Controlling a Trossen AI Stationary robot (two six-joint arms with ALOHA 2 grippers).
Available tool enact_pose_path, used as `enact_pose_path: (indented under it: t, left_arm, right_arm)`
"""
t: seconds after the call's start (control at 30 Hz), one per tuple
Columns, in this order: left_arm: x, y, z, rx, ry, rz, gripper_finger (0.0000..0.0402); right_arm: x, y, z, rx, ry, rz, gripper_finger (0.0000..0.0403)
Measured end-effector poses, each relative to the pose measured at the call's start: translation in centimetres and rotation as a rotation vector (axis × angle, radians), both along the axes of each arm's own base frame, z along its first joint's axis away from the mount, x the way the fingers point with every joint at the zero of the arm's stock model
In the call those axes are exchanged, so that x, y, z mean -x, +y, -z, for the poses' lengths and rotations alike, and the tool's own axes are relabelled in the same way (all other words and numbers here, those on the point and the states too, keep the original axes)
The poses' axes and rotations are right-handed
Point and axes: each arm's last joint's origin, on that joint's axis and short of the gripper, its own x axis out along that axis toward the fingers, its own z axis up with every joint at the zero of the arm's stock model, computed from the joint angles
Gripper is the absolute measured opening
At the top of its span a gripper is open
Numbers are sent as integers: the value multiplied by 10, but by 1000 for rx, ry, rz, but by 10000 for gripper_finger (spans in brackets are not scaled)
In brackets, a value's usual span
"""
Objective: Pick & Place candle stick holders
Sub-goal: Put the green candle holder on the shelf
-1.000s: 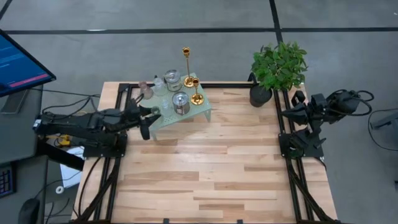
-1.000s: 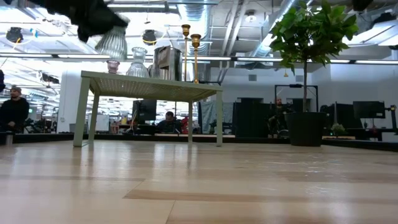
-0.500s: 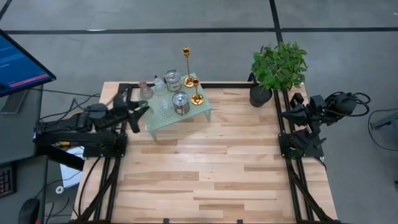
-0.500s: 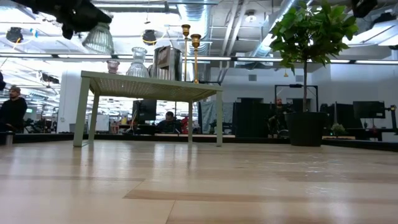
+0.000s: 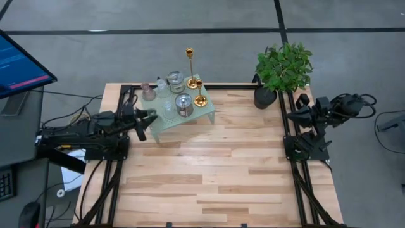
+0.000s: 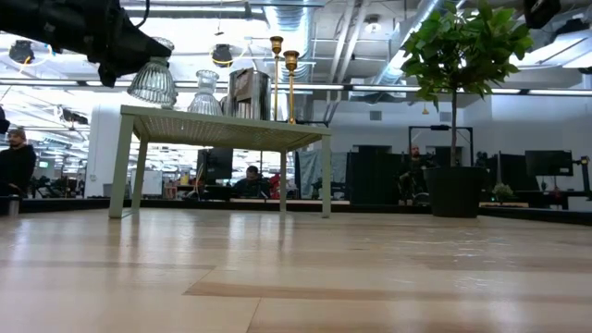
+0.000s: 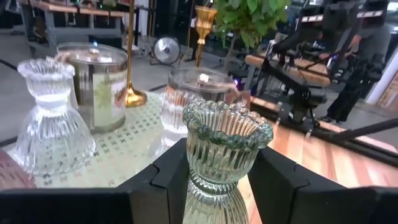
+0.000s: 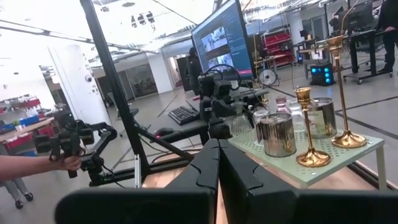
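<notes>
A mint-green perforated rack (image 5: 190, 117) stands at the table's far middle. On it stand two gold candlesticks (image 5: 200, 95), two metal cups (image 5: 184, 104) and clear and pink glass holders (image 7: 48, 118). My left gripper (image 5: 144, 120) is at the rack's left end, shut on a greenish ribbed glass holder (image 7: 225, 152); the low view shows that holder (image 6: 153, 81) just above the rack's top. My right gripper (image 5: 296, 114) hangs shut and with nothing in it over the table's right edge, seen also in its wrist view (image 8: 217, 163). My left gripper pinches the greenish glass holder at its narrow waist (image 7: 214, 182) between its two fingers (image 7: 171, 177), one on each side. The fingers lie level and come from the table's left. The holder stands upright, scalloped rim (image 7: 227, 123) up, lifted clear of the rack and table.
A potted green plant (image 5: 283, 66) stands at the table's far right corner. A monitor (image 5: 19, 63) stands off the table's left. The wooden table (image 5: 209, 183) is bare on its near half. People stand in the room behind (image 6: 17, 162).
My left gripper, still shut on the greenish glass holder, has drawn back from the rack toward the table's left edge and then sunk. The holder has stayed upright and now hangs lower, close to the height of the rack's top.
</notes>
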Motion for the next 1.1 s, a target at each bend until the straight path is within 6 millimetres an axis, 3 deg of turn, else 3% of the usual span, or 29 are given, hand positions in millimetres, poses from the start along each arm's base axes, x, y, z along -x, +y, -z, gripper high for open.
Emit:
enact_pose_path:
  t: [1.1]
  left_arm:
    - [-3, 9, 14, -118, 58, -53, 139]
  right_arm:
    - [7, -7, -1, -71, -44, 4, 0]
